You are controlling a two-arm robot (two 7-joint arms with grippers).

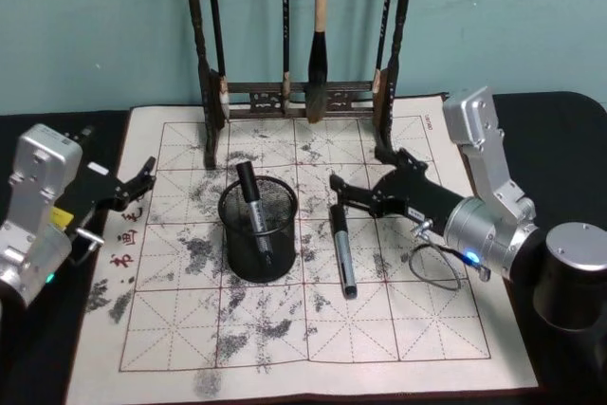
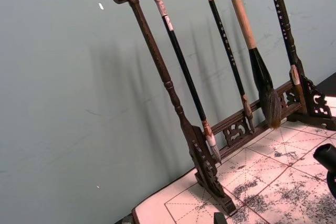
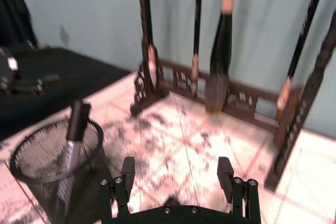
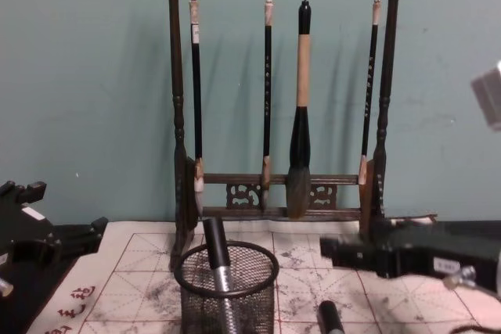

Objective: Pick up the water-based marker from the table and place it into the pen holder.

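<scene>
Beside the wire-mesh pen holder [image 1: 258,234], the water-based marker [image 1: 341,251] lies flat on the calligraphy mat [image 1: 427,329]. My right gripper [image 1: 358,167] hovers just beyond its cap, jaws spread, and I should straddle mid-barrel squarely. The left gripper [image 1: 140,180] sits parked at the mat's left edge.

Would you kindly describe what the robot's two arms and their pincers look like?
Both arms are silver-grey metal. The left arm has boxy links; the right arm has a round wrist segment, a small blue light and a looping black cable. The left pincer and right pincer are black and two-fingered.
</scene>
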